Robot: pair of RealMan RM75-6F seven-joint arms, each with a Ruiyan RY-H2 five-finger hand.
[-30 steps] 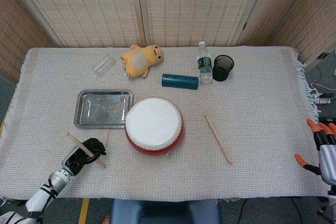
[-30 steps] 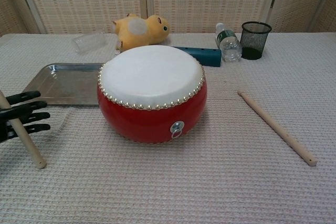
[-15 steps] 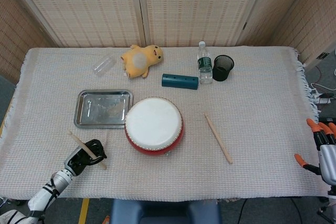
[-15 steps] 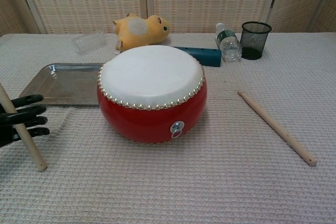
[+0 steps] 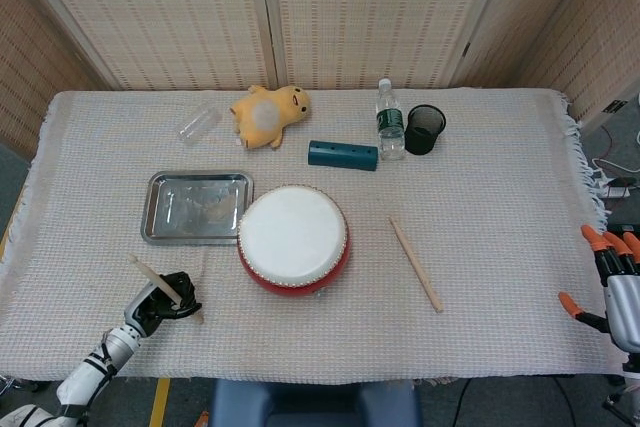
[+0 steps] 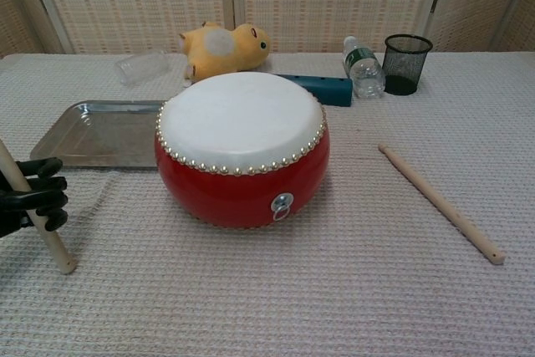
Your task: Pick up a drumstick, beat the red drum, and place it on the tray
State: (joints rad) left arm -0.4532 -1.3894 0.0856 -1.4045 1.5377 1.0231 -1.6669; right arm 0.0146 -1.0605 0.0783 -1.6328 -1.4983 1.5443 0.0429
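- Drumstick (image 6: pixel 33 215) stands tilted left of the red drum (image 6: pixel 242 148), its tip on the cloth.
- Left hand (image 6: pixel 29 202), spread a second ago, has now curled its fingers around the stick: the pickup looks nearly secured.
- Right hand (image 5: pixel 612 282) hangs off the table's right edge, fingers apart, holding nothing.
- Woven cream cloth (image 5: pixel 500 197) covers the table; wicker screens stand behind; the tray (image 5: pixel 160 232) lies just left of the drum.

Bright, even overhead light in both views, sharp throughout. Soft glare on the tray (image 5: pixel 196 206) floor, a faint shadow under the red drum (image 6: pixel 242 149) at six o'clock, no blur.
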